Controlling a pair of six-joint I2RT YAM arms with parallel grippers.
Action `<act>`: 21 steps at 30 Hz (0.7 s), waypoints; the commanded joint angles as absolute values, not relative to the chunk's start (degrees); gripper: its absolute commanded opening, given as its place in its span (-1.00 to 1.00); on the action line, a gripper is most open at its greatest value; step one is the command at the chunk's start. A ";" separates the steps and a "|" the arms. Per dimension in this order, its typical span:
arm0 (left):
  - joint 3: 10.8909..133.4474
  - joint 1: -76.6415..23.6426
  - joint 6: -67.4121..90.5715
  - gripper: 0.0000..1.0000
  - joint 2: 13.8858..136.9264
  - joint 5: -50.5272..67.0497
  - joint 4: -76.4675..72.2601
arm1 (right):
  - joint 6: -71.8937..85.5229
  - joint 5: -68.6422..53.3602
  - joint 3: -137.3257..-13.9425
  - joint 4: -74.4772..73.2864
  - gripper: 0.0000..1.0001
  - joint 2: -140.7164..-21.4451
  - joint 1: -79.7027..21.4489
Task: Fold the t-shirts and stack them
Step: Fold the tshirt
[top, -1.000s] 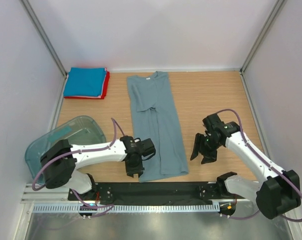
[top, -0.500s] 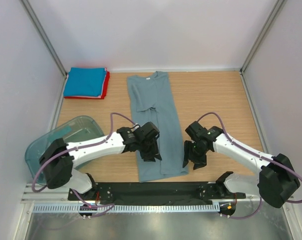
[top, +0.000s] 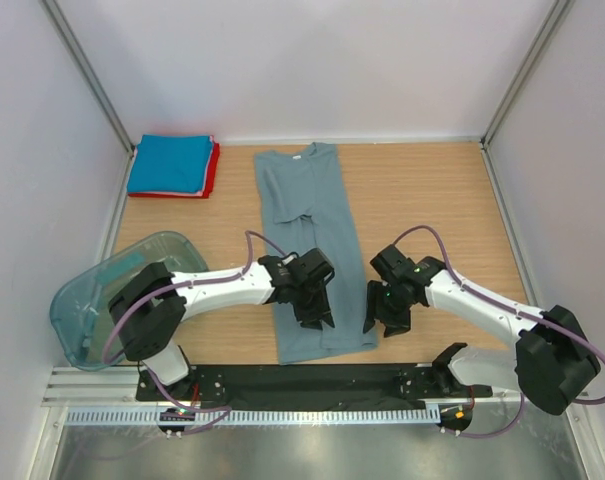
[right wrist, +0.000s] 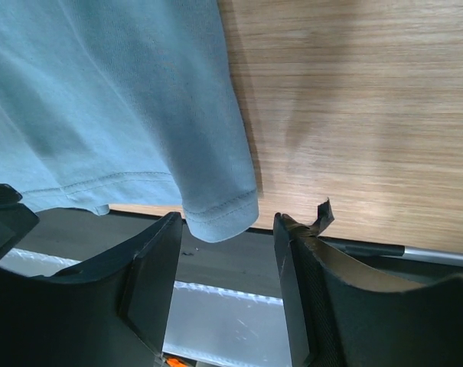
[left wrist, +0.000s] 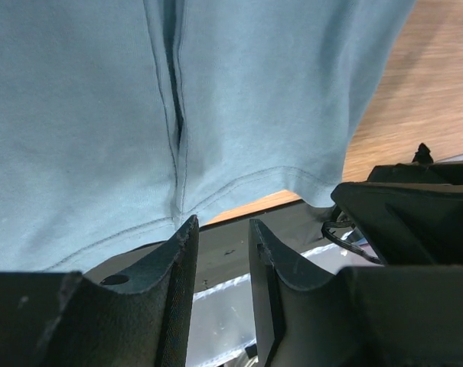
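A dusty grey-blue t-shirt (top: pixel 312 240) lies lengthwise down the middle of the table, sides folded in, neck at the far end. My left gripper (top: pixel 314 318) hovers over its near hem, jaws slightly apart and empty; the wrist view shows the hem (left wrist: pixel 216 195) just beyond the fingertips (left wrist: pixel 187 229). My right gripper (top: pixel 375 322) is open beside the shirt's near right corner (right wrist: pixel 220 218), which lies between the fingers without being pinched. Folded bright blue (top: pixel 170 163) and red (top: pixel 213 172) t-shirts are stacked at the far left.
A translucent teal plastic tub (top: pixel 112 290) stands at the near left beside the left arm. A black bar (top: pixel 312 380) runs along the table's near edge. Bare wood (top: pixel 422 190) lies right of the shirt. White walls enclose the table.
My left gripper has moved right from the shirt's near left edge onto its near hem. My right gripper has moved left and nearer, up to the shirt's near right corner.
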State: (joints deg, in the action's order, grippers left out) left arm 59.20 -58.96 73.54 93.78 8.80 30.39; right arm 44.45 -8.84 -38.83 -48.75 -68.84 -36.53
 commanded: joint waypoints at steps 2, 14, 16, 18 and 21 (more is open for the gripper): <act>59.94 -60.29 74.97 -0.33 95.97 10.63 29.00 | 45.26 -9.58 -37.44 -45.97 0.16 -68.03 -36.91; 63.90 -61.79 74.44 -0.31 99.93 9.93 34.89 | 44.12 -5.71 -35.60 -47.46 -0.37 -68.20 -36.83; 64.34 -61.79 74.27 -0.30 100.11 9.58 35.68 | 44.38 -5.97 -35.25 -47.11 -0.40 -68.03 -36.91; 64.34 -61.79 74.35 -0.30 99.93 9.23 36.21 | 44.30 -6.24 -35.07 -46.67 -0.40 -68.29 -36.83; 64.34 -61.79 74.44 -0.29 100.02 9.23 36.30 | 44.30 -6.59 -34.81 -45.97 -0.40 -68.73 -36.91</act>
State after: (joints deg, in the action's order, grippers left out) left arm 62.76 -61.49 74.52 100.27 9.50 34.79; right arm 43.92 -7.01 -34.85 -47.37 -68.99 -36.60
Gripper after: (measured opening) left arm 0.352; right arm 0.301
